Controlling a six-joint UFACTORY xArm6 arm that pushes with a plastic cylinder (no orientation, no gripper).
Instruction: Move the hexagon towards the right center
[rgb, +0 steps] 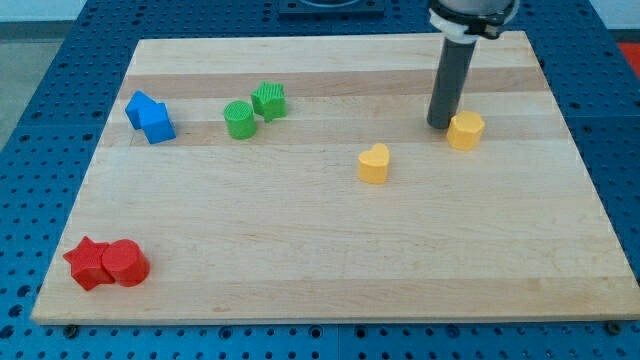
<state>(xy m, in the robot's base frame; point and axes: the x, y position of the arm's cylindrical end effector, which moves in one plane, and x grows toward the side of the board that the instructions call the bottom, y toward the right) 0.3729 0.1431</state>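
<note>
A yellow hexagon block (465, 130) lies on the wooden board (330, 250) at the view's upper right. My tip (439, 124) stands right beside the hexagon's left side, touching or nearly touching it. A yellow heart-shaped block (374, 163) lies to the lower left of the tip, apart from it.
Two green blocks, a cylinder (239, 119) and a ridged one (269, 100), sit together at the upper middle left. Two blue blocks (150, 116) touch at the upper left. A red star (88, 263) and a red cylinder (125, 264) touch at the lower left.
</note>
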